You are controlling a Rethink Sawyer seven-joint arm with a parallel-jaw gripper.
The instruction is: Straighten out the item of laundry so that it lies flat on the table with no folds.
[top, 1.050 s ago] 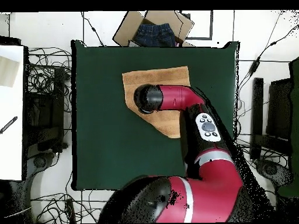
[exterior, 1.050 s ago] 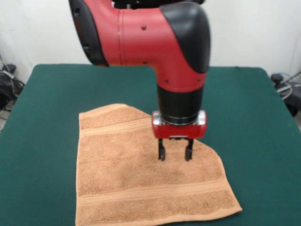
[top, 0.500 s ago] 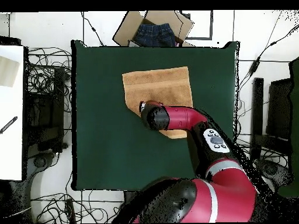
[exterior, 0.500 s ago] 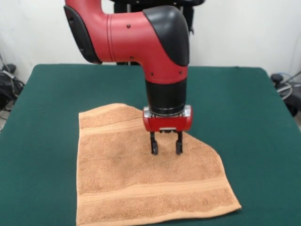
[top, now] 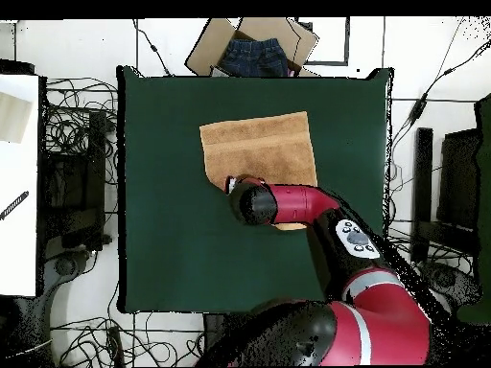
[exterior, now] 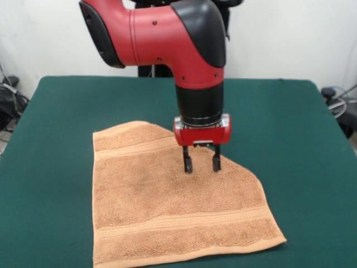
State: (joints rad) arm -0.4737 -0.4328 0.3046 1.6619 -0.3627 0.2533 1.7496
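Observation:
The item of laundry (exterior: 167, 206), an orange-tan towel with woven bands, lies spread on the green table (exterior: 290, 123). Its far right side ends in a long diagonal edge where a corner seems turned under. My gripper (exterior: 201, 164) hangs open right at that diagonal edge, its two black fingertips (exterior: 188, 166) pointing down just above or touching the cloth, with nothing held between them. In the overhead view the towel (top: 257, 144) lies in the upper middle of the table (top: 163, 240), and the arm's wrist covers the gripper and the towel's lower edge.
A cardboard box with dark blue clothing (top: 254, 53) sits just beyond the table's top edge in the overhead view. Cables and equipment surround the table, and a white surface (top: 19, 182) lies at the left.
The gripper has drawn back across the towel towards the robot's side, from the towel's middle to its diagonal edge, staying open. The towel has hardly shifted.

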